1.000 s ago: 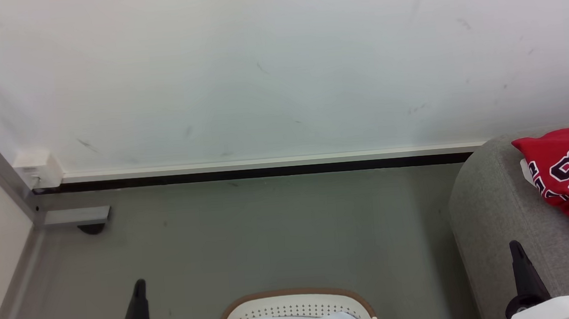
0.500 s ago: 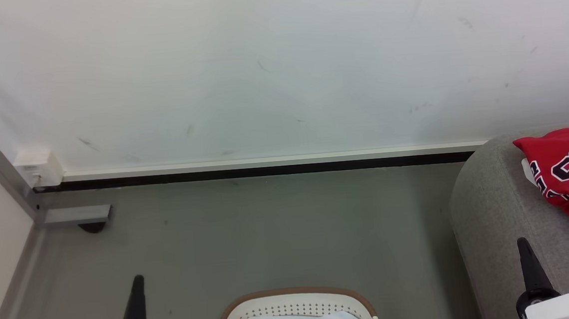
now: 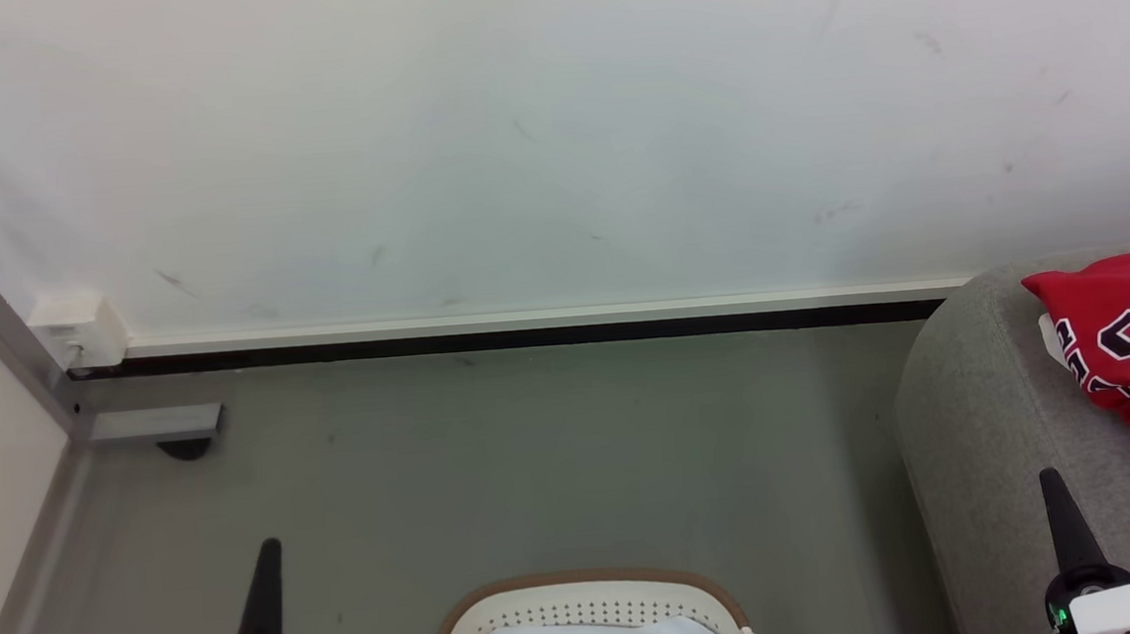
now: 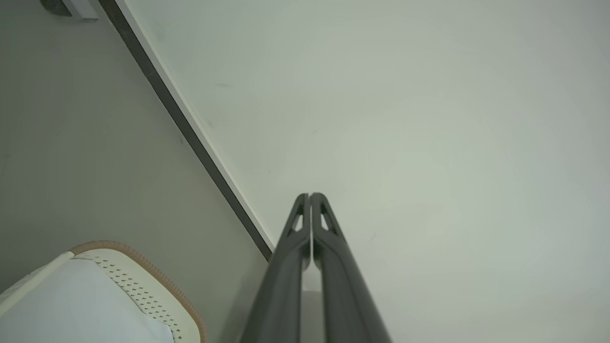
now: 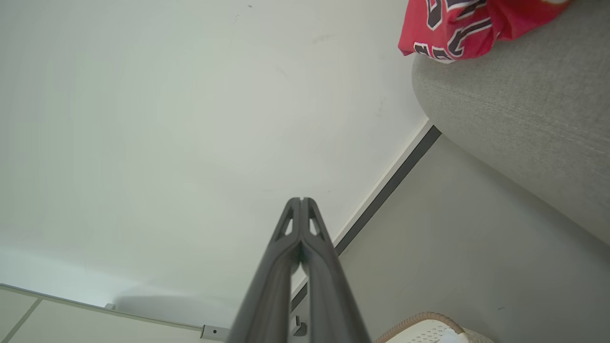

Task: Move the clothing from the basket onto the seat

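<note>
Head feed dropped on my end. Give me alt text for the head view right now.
A bright-red numbered jersey lies on the large light-grey fabric seat at the right edge. The cream-white perforated plastic basket with a brown rim sits bottom centre on the grey floor, flanked by the left gripper and right gripper, fingers pointing up.

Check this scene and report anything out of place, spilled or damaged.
Nothing is spilled or broken. The clothing lies bunched up on the seat rather than spread flat, the basket stands upright on the floor, and the wall carries only faint dark scuffs.
</note>
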Tool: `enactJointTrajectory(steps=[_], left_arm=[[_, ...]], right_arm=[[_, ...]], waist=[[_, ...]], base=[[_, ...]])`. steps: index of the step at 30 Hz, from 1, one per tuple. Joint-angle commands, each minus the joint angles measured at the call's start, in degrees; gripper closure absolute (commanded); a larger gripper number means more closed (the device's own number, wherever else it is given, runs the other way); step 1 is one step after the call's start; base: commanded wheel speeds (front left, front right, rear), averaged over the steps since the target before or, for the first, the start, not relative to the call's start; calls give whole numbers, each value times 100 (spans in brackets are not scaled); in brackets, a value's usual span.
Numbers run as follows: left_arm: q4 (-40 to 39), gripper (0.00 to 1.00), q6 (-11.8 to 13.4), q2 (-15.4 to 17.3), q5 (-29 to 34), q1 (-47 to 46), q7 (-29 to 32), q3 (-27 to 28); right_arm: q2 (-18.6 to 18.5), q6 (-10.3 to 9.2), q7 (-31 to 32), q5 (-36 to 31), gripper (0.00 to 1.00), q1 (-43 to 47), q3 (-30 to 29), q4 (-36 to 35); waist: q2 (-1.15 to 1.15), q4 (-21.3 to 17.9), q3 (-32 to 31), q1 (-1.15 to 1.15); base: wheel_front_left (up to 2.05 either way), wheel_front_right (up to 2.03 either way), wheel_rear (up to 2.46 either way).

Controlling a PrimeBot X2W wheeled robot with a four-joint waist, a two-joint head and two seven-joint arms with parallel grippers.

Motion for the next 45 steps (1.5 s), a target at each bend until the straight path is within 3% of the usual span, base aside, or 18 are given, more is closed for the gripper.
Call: enactJointTrajectory(steps=[1,45], left_arm=[[-60,100,-41,45,-118,-104,39,26],[-89,100,-144,59,-2105,-200,578,210]], right_arm=[[-7,-7,23,117,100,-105,-41,-75],[69,-10,559,1831,100,-123,-453,-231]], waist=[[0,1,1,0],[0,47,58,0]], base=[[0,0,0],[0,0,0]])
